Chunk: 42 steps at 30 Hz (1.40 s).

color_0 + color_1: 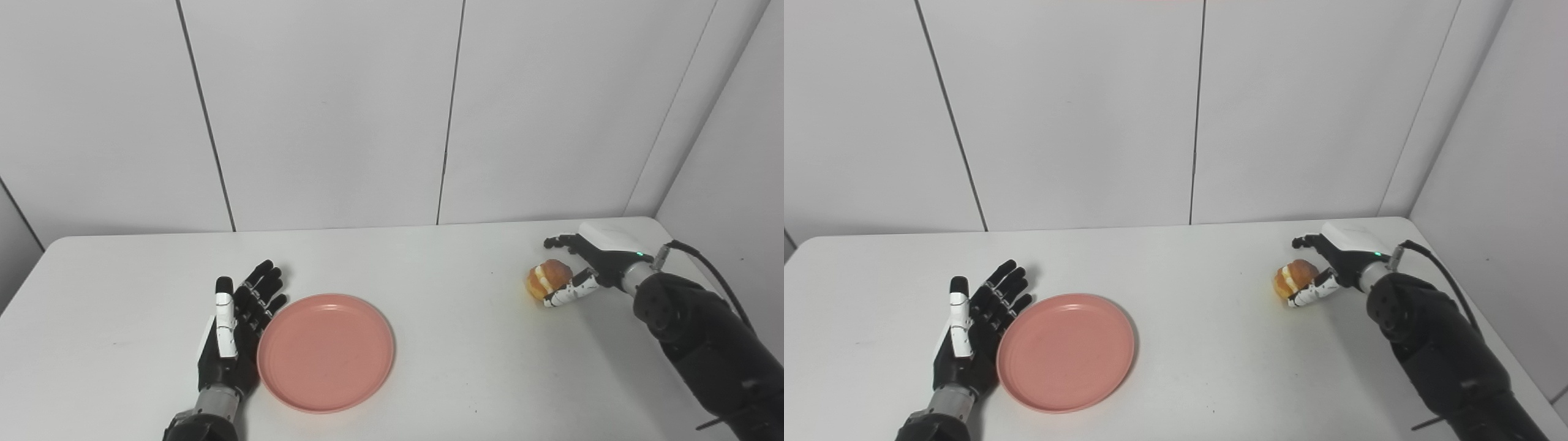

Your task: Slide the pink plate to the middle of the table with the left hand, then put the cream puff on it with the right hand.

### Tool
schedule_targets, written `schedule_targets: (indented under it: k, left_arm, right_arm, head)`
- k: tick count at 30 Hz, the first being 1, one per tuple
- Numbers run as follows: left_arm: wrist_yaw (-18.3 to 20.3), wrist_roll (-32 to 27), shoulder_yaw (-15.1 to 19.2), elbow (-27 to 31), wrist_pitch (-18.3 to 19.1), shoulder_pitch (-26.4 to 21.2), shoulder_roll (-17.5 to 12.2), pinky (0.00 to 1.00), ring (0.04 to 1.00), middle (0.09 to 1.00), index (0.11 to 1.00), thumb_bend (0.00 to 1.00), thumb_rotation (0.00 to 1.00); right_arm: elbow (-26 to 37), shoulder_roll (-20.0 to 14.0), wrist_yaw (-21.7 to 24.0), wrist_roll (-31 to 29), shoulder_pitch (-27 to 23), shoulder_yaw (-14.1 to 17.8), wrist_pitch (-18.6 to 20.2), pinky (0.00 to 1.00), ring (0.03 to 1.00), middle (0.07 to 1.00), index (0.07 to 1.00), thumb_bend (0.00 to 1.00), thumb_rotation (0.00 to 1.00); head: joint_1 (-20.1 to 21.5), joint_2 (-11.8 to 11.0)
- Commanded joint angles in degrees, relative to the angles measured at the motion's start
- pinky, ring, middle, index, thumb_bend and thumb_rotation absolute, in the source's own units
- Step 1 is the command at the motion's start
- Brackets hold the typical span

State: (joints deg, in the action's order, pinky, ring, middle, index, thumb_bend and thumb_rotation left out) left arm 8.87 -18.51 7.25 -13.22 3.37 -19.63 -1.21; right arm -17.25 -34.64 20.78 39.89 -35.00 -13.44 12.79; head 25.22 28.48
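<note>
White table (429,392), pale panelled wall (331,110) behind. At far left, left hand (236,327) low over the tabletop, palm turned toward the plate, fingers (262,288) extended and spread, grasping nothing; thumb (224,315) upright with white casing. Edge of that hand against the left rim of the pink plate (326,352), or just beside it; actual contact not resolvable. Plate flat on the table, left of centre and toward the near edge, nothing on it. Bare tabletop between plate and the right-hand group, the two well apart. Toward the right and further back, cream puff (547,278): golden-brown bun with a pale filling band visible on its left side, down at table level with a faint shadow beneath. Right hand (582,266) open around the puff from the right, upper fingers (558,241) arched past its far side, white-cased thumb (571,294) against its near lower edge. Grip not yet closed on the puff, which is resting on the table. Green indicator light (639,254) lit near the wrist. Dark forearm (704,343) in from lower right, black cable (710,269) looping off the wrist.
</note>
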Motion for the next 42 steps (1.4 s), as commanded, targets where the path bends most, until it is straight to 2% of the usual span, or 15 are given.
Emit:
schedule_targets:
  k: [1, 9, 13, 21, 23, 25, 28, 29, 30, 31, 32, 35, 37, 39, 42]
  left_arm:
    - [-0.48, 0.34, -0.4, -0.26, 1.92, 1.02, 0.11, 0.91, 0.926, 0.871, 0.8, 0.73, 1.0]
    - [-0.73, 0.44, -0.54, 1.12, 3.12, 1.73, -0.13, 0.9, 0.914, 0.865, 0.795, 0.72, 1.0]
    - [-0.62, 0.27, -0.53, 1.18, 3.38, 1.75, -0.13, 0.9, 0.911, 0.858, 0.789, 0.71, 1.0]
    - [-0.39, 0.63, -1.01, 1.12, 2.95, 1.86, -0.05, 0.89, 0.907, 0.861, 0.785, 0.72, 1.0]
    - [-0.48, 0.66, -1.08, 1.26, 2.93, 1.94, 0.01, 0.88, 0.903, 0.858, 0.786, 0.72, 1.0]
    - [-0.5, 0.52, -1.05, 1.28, 2.94, 1.97, 0.06, 0.89, 0.908, 0.861, 0.788, 0.73, 1.0]
    - [-0.15, 0.3, -0.96, 0.72, 2.51, 1.83, -0.1, 0.86, 0.896, 0.851, 0.784, 0.73, 1.0]
    - [-0.09, 0.34, -1.01, 0.75, 2.53, 1.81, -0.17, 0.86, 0.896, 0.851, 0.784, 0.73, 1.0]
    - [-0.09, 0.41, -1.09, 0.88, 2.6, 1.83, -0.17, 0.86, 0.894, 0.849, 0.781, 0.74, 1.0]
    - [-0.08, 0.34, -1.11, 1.03, 2.72, 1.83, -0.13, 0.86, 0.894, 0.846, 0.78, 0.74, 1.0]
    - [-0.11, 0.28, -1.11, 1.07, 2.8, 1.81, -0.09, 0.86, 0.895, 0.844, 0.777, 0.74, 1.0]
    - [-0.26, 0.0, -0.95, 1.05, 3.14, 1.77, 0.05, 0.88, 0.896, 0.847, 0.775, 0.74, 0.99]
    - [-0.18, -0.11, -0.92, 0.88, 3.15, 1.76, 0.03, 0.89, 0.902, 0.849, 0.78, 0.74, 0.99]
    - [-0.22, -0.31, -0.85, 0.94, 3.42, 1.77, 0.13, 0.89, 0.905, 0.848, 0.783, 0.74, 0.99]
    - [-0.07, -0.5, -0.79, 0.82, 3.42, 1.73, 0.11, 0.89, 0.903, 0.846, 0.783, 0.74, 0.98]
  right_arm:
    - [0.88, -1.5, -2.12, 0.32, -2.42, 0.32, -1.96, 0.75, 0.825, 0.871, 0.816, 1.0, 0.33]
    - [0.27, -1.11, -2.69, 1.1, -2.31, -1.39, -1.35, 0.75, 0.828, 0.877, 0.813, 1.0, 0.35]
    - [-1.51, -2.22, -3.29, 5.24, -2.82, -5.31, -3.0, 0.71, 0.788, 0.855, 0.814, 1.0, 0.34]
    - [-4.9, -1.19, -6.73, 3.77, -2.15, -4.88, -5.21, 0.73, 0.779, 0.831, 0.792, 1.0, 0.32]
    - [-5.66, -0.72, -7.8, 2.96, -1.99, -4.58, -5.56, 0.65, 0.701, 0.777, 0.773, 1.0, 0.28]
    - [-6.7, -0.42, -9.06, 2.26, -1.91, -4.53, -6.49, 0.63, 0.683, 0.771, 0.762, 1.0, 0.25]
    - [-8.66, 0.16, -11.89, 0.93, -1.81, -4.19, -8.84, 0.56, 0.656, 0.732, 0.682, 0.91, 0.12]
    - [-9.38, 0.3, -13.19, 0.49, -1.79, -4.06, -10.09, 0.56, 0.653, 0.729, 0.678, 0.91, 0.11]
    - [-9.92, 0.31, -14.25, 0.19, -1.77, -4.05, -11.15, 0.55, 0.644, 0.704, 0.588, 0.72, 0.12]
    - [-10.37, 0.32, -15.13, -0.18, -1.75, -4.01, -12.13, 0.55, 0.64, 0.687, 0.531, 0.6, 0.12]
    - [-10.85, 0.36, -15.87, -0.58, -1.75, -3.91, -13.05, 0.55, 0.638, 0.679, 0.51, 0.56, 0.12]
    - [-11.5, 0.56, -16.89, -0.88, -1.75, -3.84, -14.14, 0.6, 0.687, 0.699, 0.486, 0.52, 0.12]
    - [-11.68, 0.61, -17.06, -0.87, -1.76, -3.91, -14.3, 0.52, 0.599, 0.634, 0.485, 0.51, 0.12]
    - [-11.96, 0.5, -16.93, -0.99, -1.86, -4.07, -14.76, 0.43, 0.497, 0.535, 0.475, 0.52, 0.02]
    - [-11.64, 0.3, -15.78, -1.22, -1.89, -4.25, -14.51, 0.41, 0.471, 0.51, 0.473, 0.53, 0.0]
  head:
    - [-0.18, 0.1]
    - [-0.38, 0.86]
    - [-0.49, 0.99]
    - [-1.18, 1.32]
    - [-1.33, 1.32]
    - [-1.37, 1.35]
    - [-1.37, 1.35]
    - [-1.37, 1.35]
    - [-1.59, 1.49]
    - [-1.59, 1.49]
    - [-1.57, 1.48]
    - [-1.61, 1.5]
    - [-1.63, 1.51]
    - [-1.63, 1.51]
    - [-1.59, 1.59]
